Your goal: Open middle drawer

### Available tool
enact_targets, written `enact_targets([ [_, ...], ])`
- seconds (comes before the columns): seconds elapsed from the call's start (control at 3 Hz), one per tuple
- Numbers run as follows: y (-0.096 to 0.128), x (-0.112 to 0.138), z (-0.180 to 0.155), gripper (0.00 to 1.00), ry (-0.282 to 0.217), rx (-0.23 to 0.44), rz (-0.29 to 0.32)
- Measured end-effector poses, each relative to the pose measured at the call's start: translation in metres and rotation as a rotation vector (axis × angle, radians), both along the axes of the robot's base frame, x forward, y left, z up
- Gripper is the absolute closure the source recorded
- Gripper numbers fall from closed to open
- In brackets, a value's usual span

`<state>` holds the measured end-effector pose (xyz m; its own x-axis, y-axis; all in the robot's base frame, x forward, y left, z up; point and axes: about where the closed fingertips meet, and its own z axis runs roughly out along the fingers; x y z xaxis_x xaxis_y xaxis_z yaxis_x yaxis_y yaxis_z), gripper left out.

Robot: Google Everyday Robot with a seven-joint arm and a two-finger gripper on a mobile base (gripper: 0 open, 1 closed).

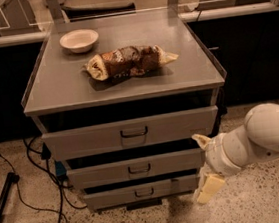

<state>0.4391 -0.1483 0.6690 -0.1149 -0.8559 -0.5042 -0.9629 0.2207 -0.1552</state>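
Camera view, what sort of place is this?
Likely a lab or office kitchen area: grey metal three-drawer cabinet, glass-screened counters behind, speckled stone floor. The white gripper hangs right of the grey middle drawer.

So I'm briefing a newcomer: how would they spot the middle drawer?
Find the grey cabinet carrying a bowl and snack bag. Of three stacked drawers, the middle drawer lies between the taller top drawer and smallest bottom drawer, with the end effector just right of it.

We note a speckled floor, black cables trailing at left, and dark counter fronts behind. Dim, warm light. The gripper hangs low, just right of the cabinet.
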Motion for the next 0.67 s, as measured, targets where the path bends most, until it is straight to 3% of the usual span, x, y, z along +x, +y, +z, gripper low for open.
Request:
enact_targets([
  [0.67, -0.0013, 0.0043, -0.0042, 0.00, -0.021, -0.021, -0.001],
])
